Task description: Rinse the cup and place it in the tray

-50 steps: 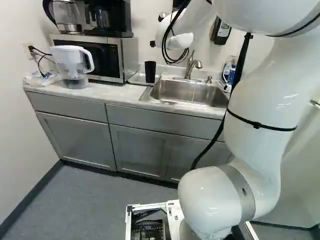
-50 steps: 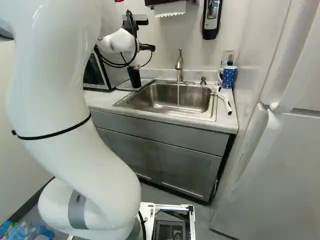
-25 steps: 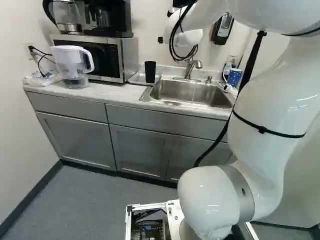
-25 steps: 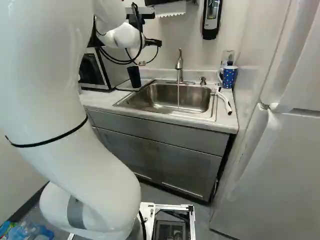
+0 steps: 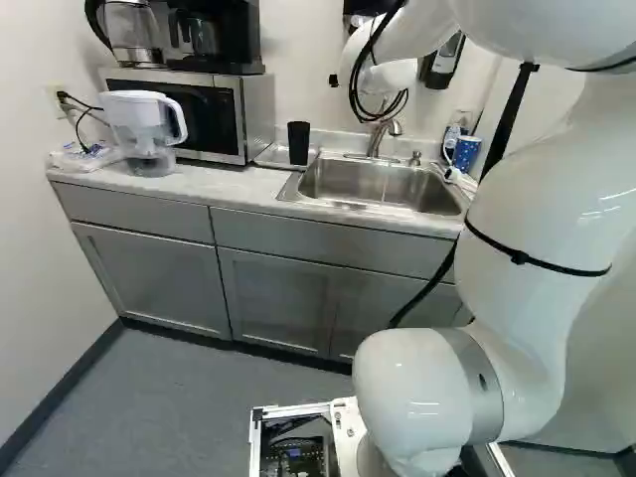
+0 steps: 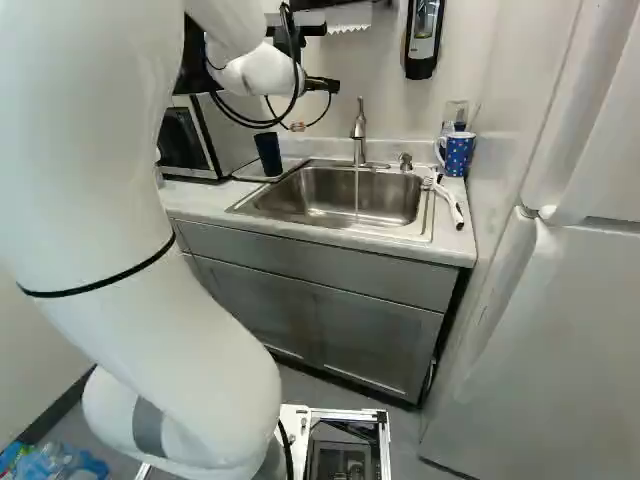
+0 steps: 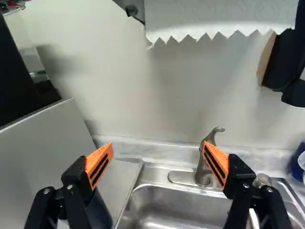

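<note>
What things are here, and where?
sink: one, silver, in counter
tray: one, silver, left of sink
tumbler: one, black, on tray
faucet: one, silver, behind sink
mug: one, blue, right of sink
microwave: one, silver, on counter
coffee maker: one, black, on microwave
kettle: one, clear, on microwave
filter pitcher: one, white, beside microwave
soap dispenser: one, black-white, on wall
paper towel: one, white, on wall
cabinets: several, grey, under counter
refrigerator: one, white, right of counter
arm: one, white, foreground
pincer: one, black-orange, open, on arm
</note>
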Available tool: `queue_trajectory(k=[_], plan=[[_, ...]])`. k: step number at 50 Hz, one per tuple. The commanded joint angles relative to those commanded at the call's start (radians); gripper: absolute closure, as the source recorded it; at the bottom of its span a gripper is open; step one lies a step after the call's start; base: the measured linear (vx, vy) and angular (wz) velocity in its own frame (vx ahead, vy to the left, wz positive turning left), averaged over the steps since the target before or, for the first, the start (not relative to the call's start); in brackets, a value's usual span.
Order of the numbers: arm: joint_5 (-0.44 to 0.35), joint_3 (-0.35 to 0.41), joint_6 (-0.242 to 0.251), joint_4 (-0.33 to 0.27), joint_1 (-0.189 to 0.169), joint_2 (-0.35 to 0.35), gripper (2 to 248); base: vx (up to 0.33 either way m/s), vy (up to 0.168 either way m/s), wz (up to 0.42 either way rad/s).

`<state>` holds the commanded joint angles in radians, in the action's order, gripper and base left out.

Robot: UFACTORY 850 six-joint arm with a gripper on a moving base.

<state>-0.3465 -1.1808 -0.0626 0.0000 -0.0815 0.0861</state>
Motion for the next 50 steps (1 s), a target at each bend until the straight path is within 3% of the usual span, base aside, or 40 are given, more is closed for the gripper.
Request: queue_trajectory(k=[25, 50], plan=[[0.0, -0.117, 0.0, 0.0, -0.049, 0.067, 3, 0.0, 0.0, 0.0], [0.043, -0.247, 0.0, 0.0, -0.077, 0.186, 3, 0.0, 0.0, 0.0]])
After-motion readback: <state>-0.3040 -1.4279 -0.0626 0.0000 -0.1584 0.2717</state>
